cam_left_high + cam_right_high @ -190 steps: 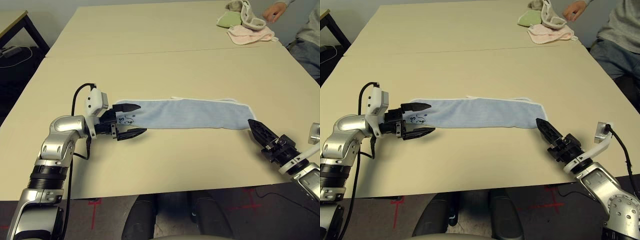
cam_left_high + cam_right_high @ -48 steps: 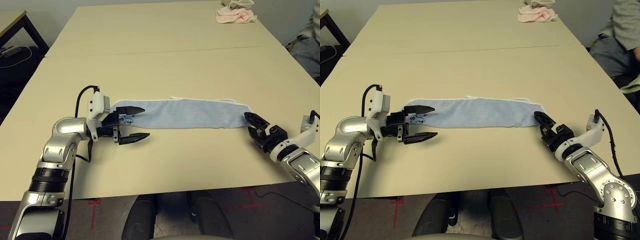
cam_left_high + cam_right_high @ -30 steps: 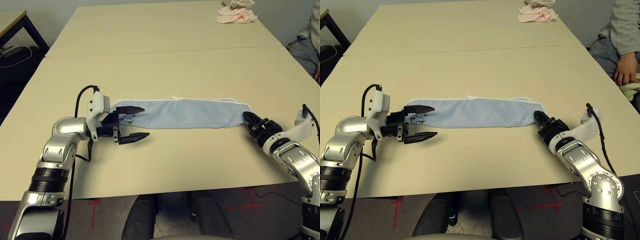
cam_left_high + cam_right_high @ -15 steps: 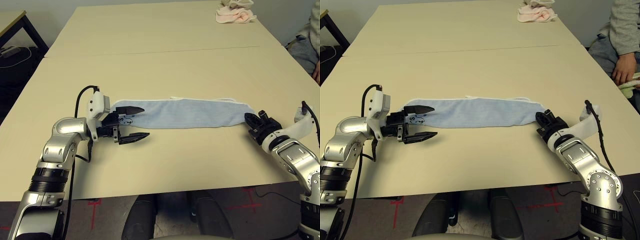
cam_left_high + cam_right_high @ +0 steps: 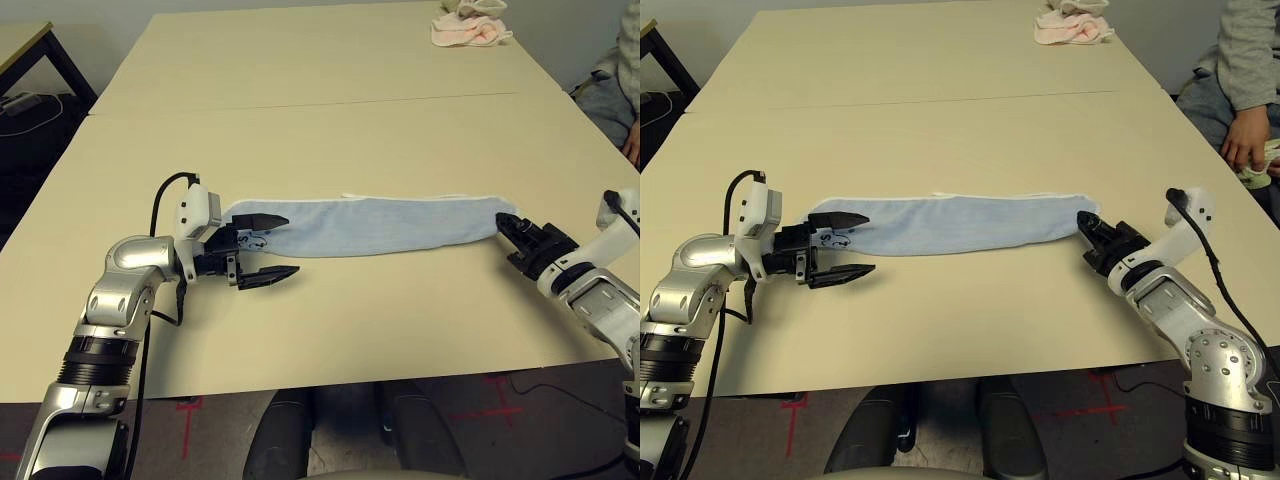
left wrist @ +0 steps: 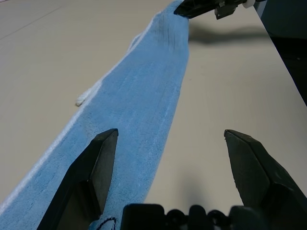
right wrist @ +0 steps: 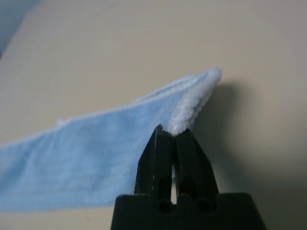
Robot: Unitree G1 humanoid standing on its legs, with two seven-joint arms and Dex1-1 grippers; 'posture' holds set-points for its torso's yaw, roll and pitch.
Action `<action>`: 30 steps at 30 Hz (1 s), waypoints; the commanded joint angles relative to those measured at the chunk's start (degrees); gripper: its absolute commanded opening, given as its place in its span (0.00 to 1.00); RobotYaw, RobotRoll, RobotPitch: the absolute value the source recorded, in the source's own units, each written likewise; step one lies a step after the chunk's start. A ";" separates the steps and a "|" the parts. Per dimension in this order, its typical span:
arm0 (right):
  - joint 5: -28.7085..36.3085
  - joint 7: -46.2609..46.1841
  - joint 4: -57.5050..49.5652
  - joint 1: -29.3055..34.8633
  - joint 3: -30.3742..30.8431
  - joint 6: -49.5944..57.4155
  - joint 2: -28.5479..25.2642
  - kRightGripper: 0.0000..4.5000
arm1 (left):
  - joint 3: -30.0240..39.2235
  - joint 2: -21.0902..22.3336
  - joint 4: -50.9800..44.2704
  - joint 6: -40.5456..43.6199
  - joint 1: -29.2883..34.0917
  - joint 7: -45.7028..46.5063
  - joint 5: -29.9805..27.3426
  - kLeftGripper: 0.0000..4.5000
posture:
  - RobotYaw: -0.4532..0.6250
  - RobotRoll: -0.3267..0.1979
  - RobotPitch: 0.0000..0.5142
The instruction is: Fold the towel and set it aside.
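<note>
Now: towel (image 5: 370, 225) lies stretched as long strip across table (image 5: 330, 130). Right gripper (image 7: 173, 133) jaws pinch its right end. Left gripper (image 5: 268, 246) jaws spread wide, straddling left end. Pink cloth (image 5: 466, 30) at far edge.

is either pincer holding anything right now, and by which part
The right pincer is shut on the light-blue terry towel, pinching the edge of its end nearest that arm. The left pincer is open around the other end, holding nothing.
</note>
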 commanded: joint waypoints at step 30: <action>-24.96 23.99 -2.11 -10.60 12.41 -1.40 2.95 0.01 | -0.84 0.12 0.01 0.10 0.40 0.87 0.59 1.00 | 0.46 0.62 0.30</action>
